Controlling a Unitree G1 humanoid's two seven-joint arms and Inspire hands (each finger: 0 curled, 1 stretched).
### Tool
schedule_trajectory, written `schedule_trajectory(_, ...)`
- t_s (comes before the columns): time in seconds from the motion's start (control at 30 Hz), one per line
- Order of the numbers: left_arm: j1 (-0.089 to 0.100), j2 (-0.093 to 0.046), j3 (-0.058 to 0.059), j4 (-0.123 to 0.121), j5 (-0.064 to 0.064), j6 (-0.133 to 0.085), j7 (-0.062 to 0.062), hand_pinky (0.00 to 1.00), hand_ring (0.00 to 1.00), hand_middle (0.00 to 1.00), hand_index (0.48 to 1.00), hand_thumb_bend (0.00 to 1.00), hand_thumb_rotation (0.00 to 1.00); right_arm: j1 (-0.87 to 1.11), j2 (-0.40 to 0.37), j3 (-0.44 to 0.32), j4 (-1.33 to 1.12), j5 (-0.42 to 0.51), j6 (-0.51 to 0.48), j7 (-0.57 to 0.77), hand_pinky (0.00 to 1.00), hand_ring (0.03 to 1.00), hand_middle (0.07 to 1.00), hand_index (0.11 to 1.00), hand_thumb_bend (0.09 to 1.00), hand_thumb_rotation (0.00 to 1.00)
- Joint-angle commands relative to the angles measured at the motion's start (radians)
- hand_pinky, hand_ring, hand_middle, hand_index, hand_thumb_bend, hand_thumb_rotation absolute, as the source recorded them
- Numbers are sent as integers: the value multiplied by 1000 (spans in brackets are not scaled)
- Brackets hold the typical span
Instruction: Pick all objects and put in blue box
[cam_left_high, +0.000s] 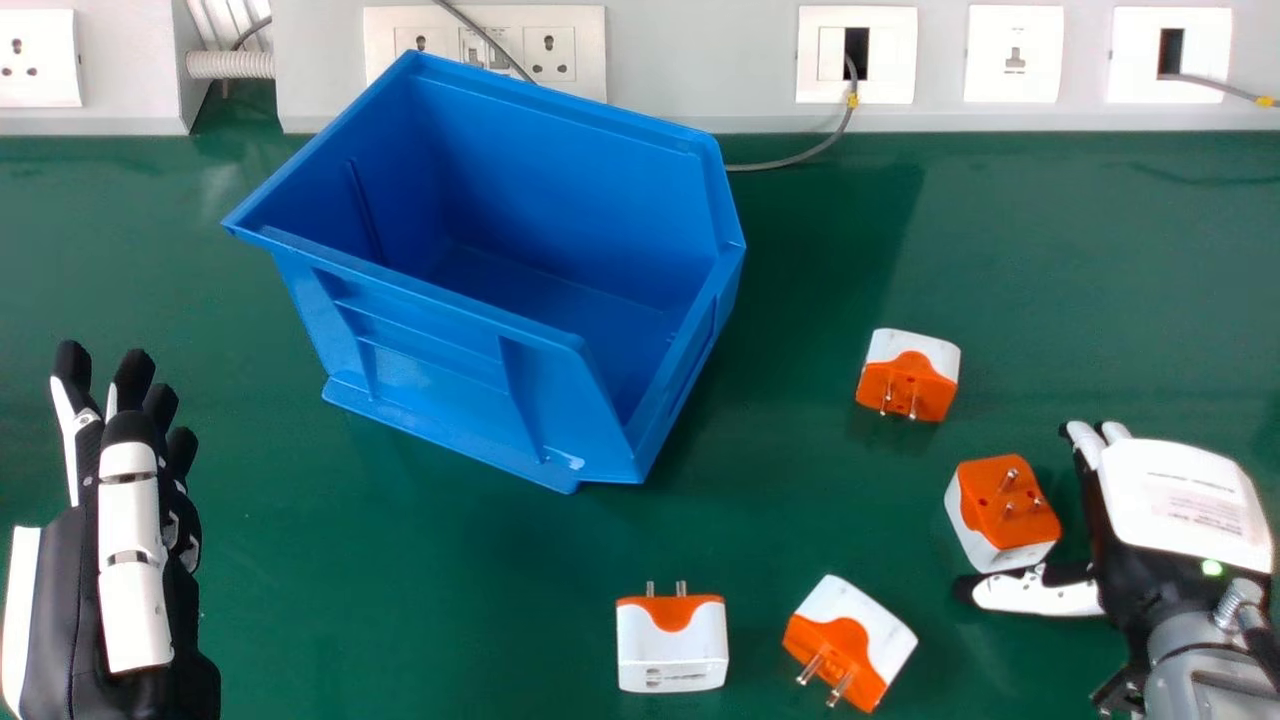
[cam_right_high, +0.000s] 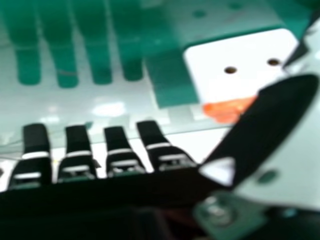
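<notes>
The right hand (cam_left_high: 1185, 505) is wide, its fingers straight and thumb apart, presumably so it can close round the adapter (cam_left_high: 1005, 512) beside its thumb on the counter (cam_left_high: 400, 600). Three other adapters (cam_left_high: 850, 643) lie loose nearby. The blue box (cam_left_high: 440, 370) stands mouth up, likely to take drops. The left hand (cam_left_high: 130, 560) idles at the head view's left. The box's near wall hides part of its floor; whether thumb and adapter touch, I cannot tell.

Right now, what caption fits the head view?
Four plugs and a blue box on a green table, the robot's right hand near one plug.
</notes>
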Motion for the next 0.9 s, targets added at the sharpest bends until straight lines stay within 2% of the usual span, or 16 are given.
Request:
schedule_trajectory(0.0, 5, 3, 0, -30, -6, 0, -1, 1000, 1000, 1000, 1000, 228, 1000, -9, 4, -7, 17, 4, 29, 24, 828, 905, 931, 905, 705, 586)
schedule_trajectory(0.1, 6, 2, -2, -28, -6, -4, -4, 1000, 1000, 1000, 1000, 230, 1000, -20, 13, 3, 18, -6, 42, 34, 831, 908, 933, 907, 705, 591)
schedule_trajectory(0.27, 9, 1, -5, -31, -12, -2, -7, 1000, 1000, 1000, 1000, 221, 1000, -23, 18, 14, 2, -11, 48, 57, 831, 908, 932, 907, 713, 604)
schedule_trajectory(0.5, 8, -1, -8, -32, 8, -6, 7, 1000, 1000, 1000, 1000, 219, 1000, -24, 2, 33, -20, -26, 48, 107, 831, 911, 935, 910, 706, 604)
schedule_trajectory(0.67, 2, -1, -8, -27, -2, -2, 4, 1000, 1000, 1000, 1000, 220, 1000, -18, -24, 49, -28, -41, 15, 104, 821, 903, 927, 900, 699, 589)
schedule_trajectory(0.87, -3, 3, -5, -20, 4, -4, 5, 1000, 1000, 1000, 1000, 218, 1000, -19, -28, 53, -64, -40, 14, 135, 813, 897, 919, 895, 693, 607)
